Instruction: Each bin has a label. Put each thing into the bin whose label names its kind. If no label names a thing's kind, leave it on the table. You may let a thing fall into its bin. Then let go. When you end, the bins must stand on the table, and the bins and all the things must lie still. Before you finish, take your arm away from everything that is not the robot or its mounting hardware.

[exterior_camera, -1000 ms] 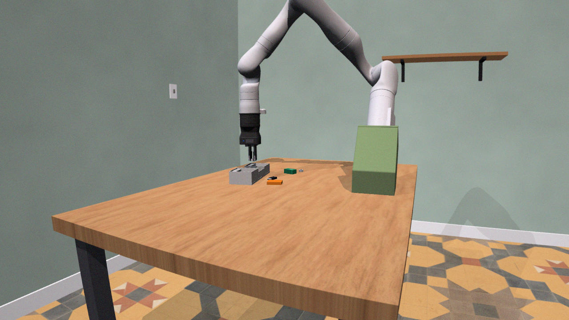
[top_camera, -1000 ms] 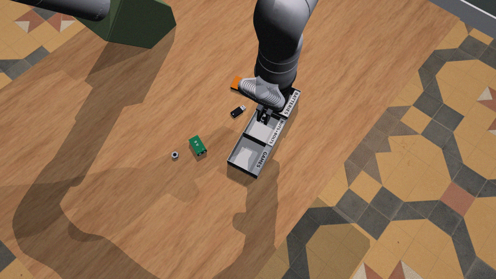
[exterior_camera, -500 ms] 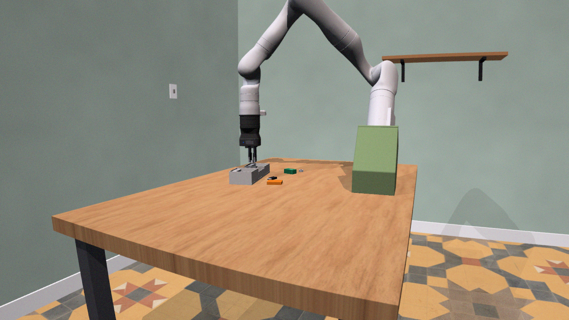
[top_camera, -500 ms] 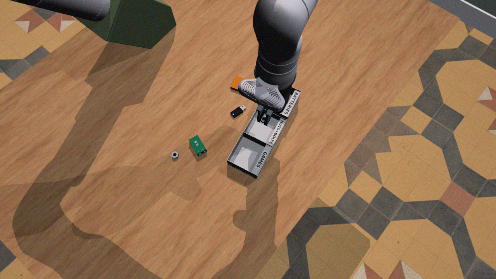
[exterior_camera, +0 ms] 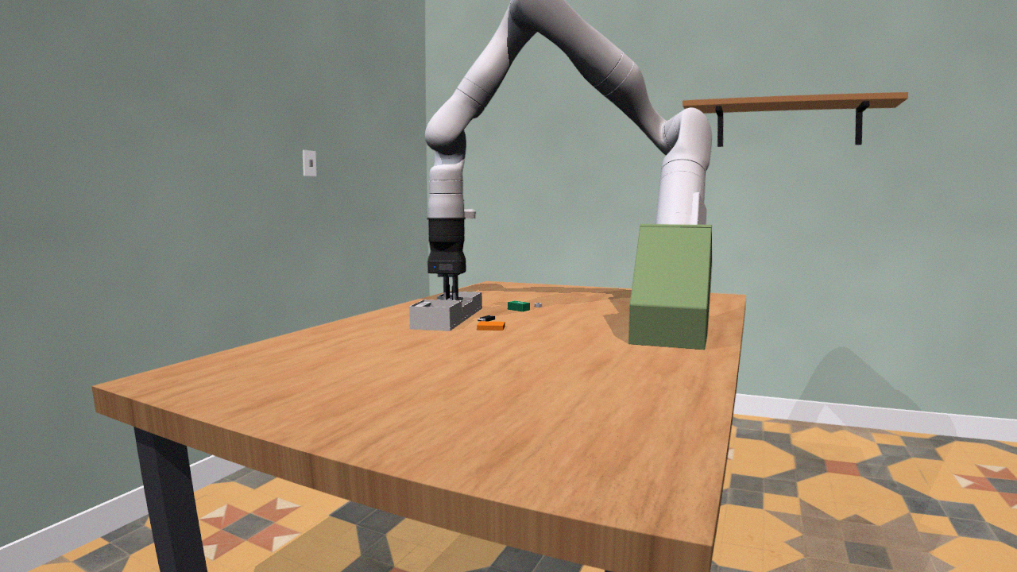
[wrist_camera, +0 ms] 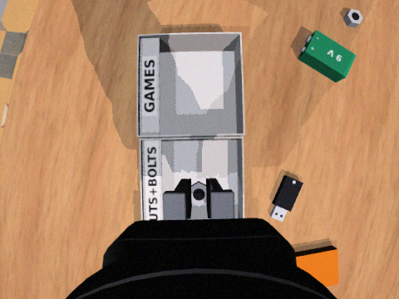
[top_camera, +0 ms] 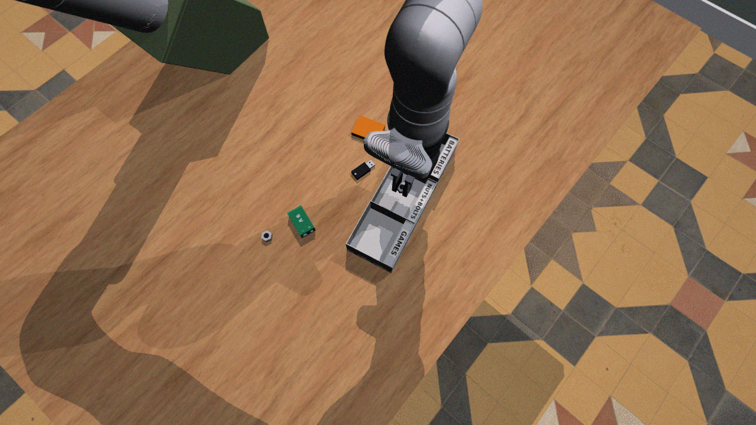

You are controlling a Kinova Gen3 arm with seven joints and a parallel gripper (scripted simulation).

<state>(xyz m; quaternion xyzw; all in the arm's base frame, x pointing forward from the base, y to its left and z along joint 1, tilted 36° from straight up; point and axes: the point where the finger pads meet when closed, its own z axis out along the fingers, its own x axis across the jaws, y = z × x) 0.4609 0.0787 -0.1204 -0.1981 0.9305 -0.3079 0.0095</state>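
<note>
Three grey bins stand in a row: BATTERIES (top_camera: 449, 151), NUTS+BOLTS (top_camera: 423, 199) (wrist_camera: 152, 183) and GAMES (top_camera: 403, 242) (wrist_camera: 149, 89). My gripper (top_camera: 401, 188) (exterior_camera: 449, 291) (wrist_camera: 199, 192) is lowered into the NUTS+BOLTS bin and is shut on a small grey nut (wrist_camera: 199, 194). A second grey nut (top_camera: 267, 236) (wrist_camera: 352, 17) lies on the table beside a green 9 V battery (top_camera: 301, 221) (wrist_camera: 327, 56) (exterior_camera: 518, 306). A black USB stick (top_camera: 362, 169) (wrist_camera: 288, 196) and an orange flat cartridge (top_camera: 364, 126) (wrist_camera: 318, 265) (exterior_camera: 490, 326) lie left of the bins. My arm hides most of the BATTERIES bin.
A tall green box (top_camera: 211, 31) (exterior_camera: 668, 284) stands at the arm's base, well away from the bins. The bins stand near the table's right edge in the top view.
</note>
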